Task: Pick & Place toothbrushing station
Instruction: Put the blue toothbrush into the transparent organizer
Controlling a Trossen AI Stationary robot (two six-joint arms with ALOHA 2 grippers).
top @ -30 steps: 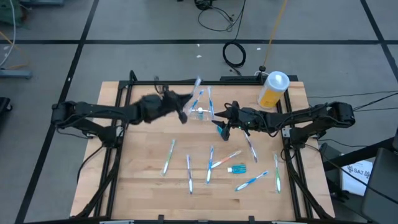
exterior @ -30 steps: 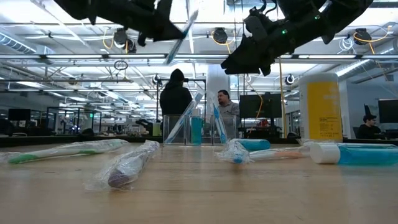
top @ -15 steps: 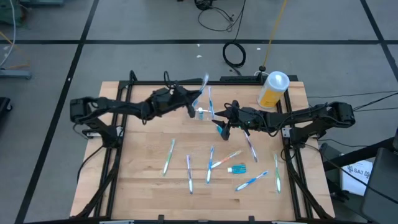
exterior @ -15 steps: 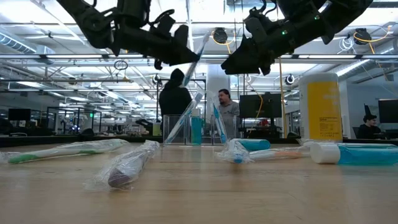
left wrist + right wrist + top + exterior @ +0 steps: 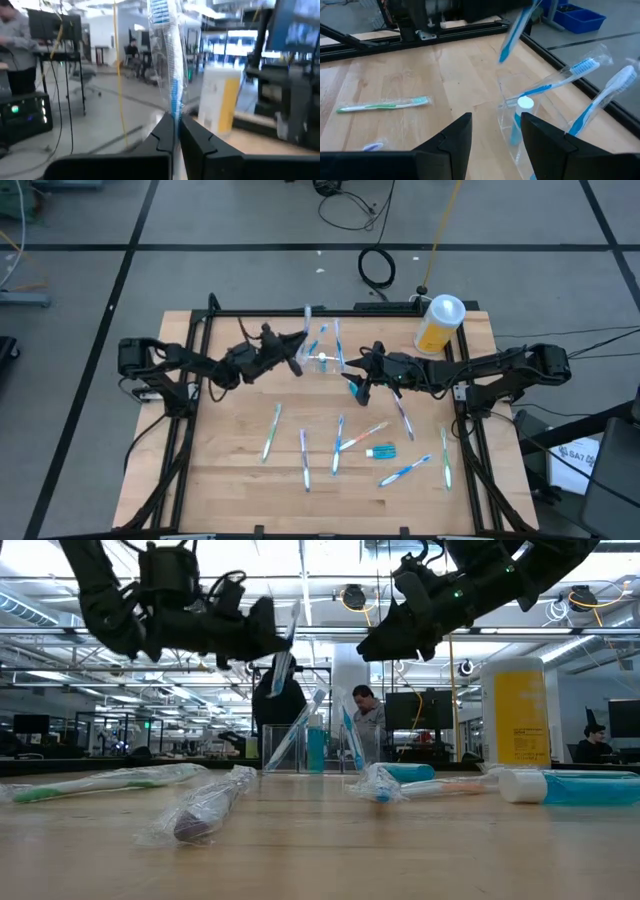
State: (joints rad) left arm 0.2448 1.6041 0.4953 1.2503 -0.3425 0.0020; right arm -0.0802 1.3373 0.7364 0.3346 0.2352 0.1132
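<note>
The biggest risk is sitting with the left gripper (image 5: 297,352), which is pinching a wrapped toothbrush (image 5: 167,60) around its middle, jaws closed narrow on it, just beside the clear cup (image 5: 325,361) and above the surface (image 5: 230,450). The brush is standing tall out of the grip, so its loose wrapper or long free end is likely catching on the brushes already leaning in the cup (image 5: 560,82) and tipping it. The wrapper is also looking slippery, so the brush may be sliding or twisting in the jaws.

A lesser risk is coming from the right gripper (image 5: 362,384), hanging with its fingers apart and holding nothing, close on the cup's other side, where the arms could be crowding each other.

Remaining brushes (image 5: 304,458) and a teal tube (image 5: 383,451) are lying well apart from both grippers.

The cup's rim is hard to make out from above, and the held brush's head is getting cut off in the left wrist view.
</note>
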